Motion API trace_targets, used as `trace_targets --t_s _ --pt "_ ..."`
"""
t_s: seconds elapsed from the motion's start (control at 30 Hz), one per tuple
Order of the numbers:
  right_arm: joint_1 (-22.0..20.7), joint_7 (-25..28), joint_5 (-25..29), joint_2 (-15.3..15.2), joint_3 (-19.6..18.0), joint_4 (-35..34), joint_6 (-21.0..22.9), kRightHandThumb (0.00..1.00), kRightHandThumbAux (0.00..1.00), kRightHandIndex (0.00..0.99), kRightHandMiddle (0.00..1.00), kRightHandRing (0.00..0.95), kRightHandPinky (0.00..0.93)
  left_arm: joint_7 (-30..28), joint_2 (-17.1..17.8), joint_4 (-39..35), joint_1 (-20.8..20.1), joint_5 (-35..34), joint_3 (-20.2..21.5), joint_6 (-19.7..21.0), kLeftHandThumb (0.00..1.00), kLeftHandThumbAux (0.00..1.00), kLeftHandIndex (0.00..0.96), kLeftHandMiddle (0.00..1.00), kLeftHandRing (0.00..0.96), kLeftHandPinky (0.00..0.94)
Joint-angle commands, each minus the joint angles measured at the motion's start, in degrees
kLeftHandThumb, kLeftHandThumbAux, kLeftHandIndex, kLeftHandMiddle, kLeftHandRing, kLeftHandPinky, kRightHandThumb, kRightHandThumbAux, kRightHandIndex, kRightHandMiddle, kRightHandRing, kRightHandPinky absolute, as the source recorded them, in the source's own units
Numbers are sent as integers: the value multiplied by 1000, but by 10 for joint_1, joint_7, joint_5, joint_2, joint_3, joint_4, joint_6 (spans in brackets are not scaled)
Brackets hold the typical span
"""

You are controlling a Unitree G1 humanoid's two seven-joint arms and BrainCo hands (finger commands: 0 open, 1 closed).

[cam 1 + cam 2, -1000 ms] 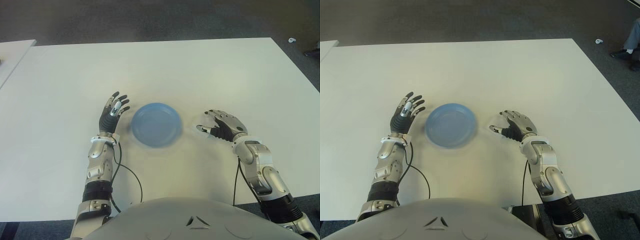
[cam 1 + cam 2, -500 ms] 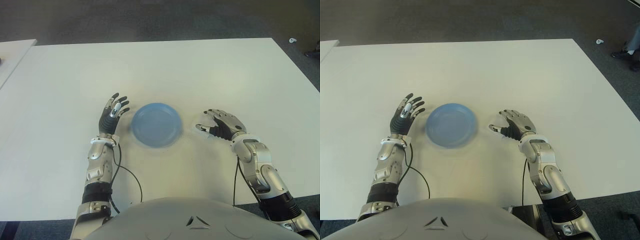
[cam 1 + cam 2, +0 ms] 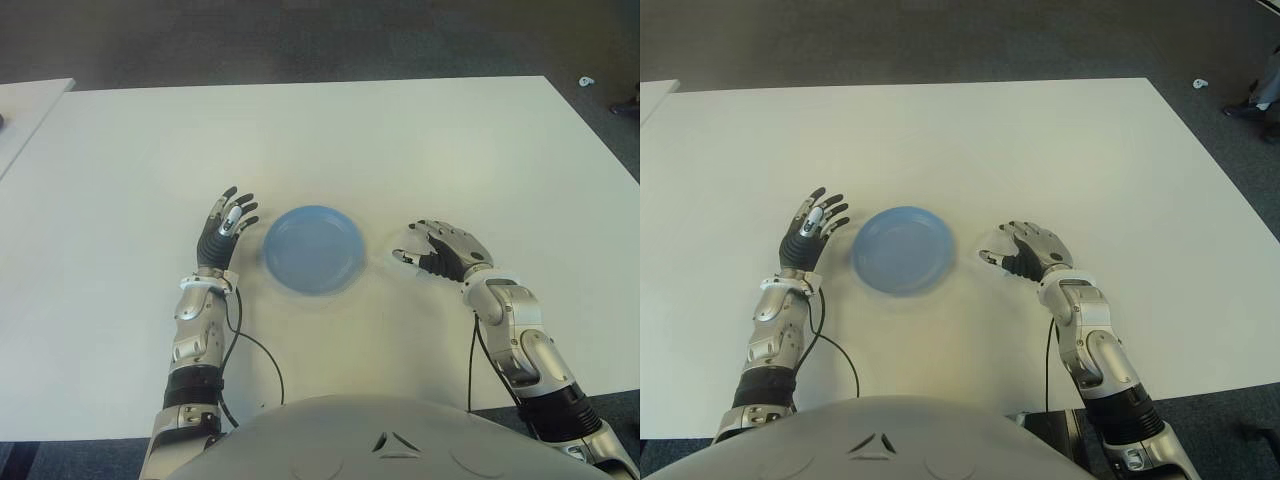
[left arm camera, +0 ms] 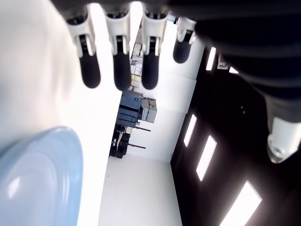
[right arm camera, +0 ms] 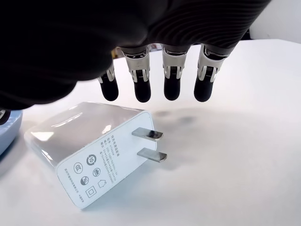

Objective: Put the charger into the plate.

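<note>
Table [image 3: 400, 140]; charger [image 5: 89, 150] beneath right hand [image 5: 155, 70]

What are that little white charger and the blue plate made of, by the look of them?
The charger looks like glossy white hard plastic: bright highlights on its smooth shell, grey printing on one face. Its two prongs look like bare metal, grey and shiny. The blue plate seems plastic, with a soft sheen, though glazed ceramic can't be ruled out.

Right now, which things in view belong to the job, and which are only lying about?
Job:
- white charger, on the table under the right hand, ungrasped
- blue plate, holding nothing

Lying about:
- white table
- left hand, idle, left of the plate
- small white object on the floor
</note>
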Motion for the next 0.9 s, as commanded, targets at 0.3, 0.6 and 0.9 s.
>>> trace_targets --t_s 0.3,0.6,0.9 --pt "9 -73 24 -4 -23 80 -9 259 142 0 0 0 0 -13 4 7 5 -9 4 2 0 491 133 237 248 262" --pt "16 -119 13 1 -14 98 -4 280 222 0 0 0 0 -15 5 2 16 -12 9 -2 0 493 141 240 251 260" --pt "27 -135 15 -3 -8 99 -9 328 257 0 0 0 0 -15 10 -2 21 -9 12 -2 0 488 133 236 245 255"
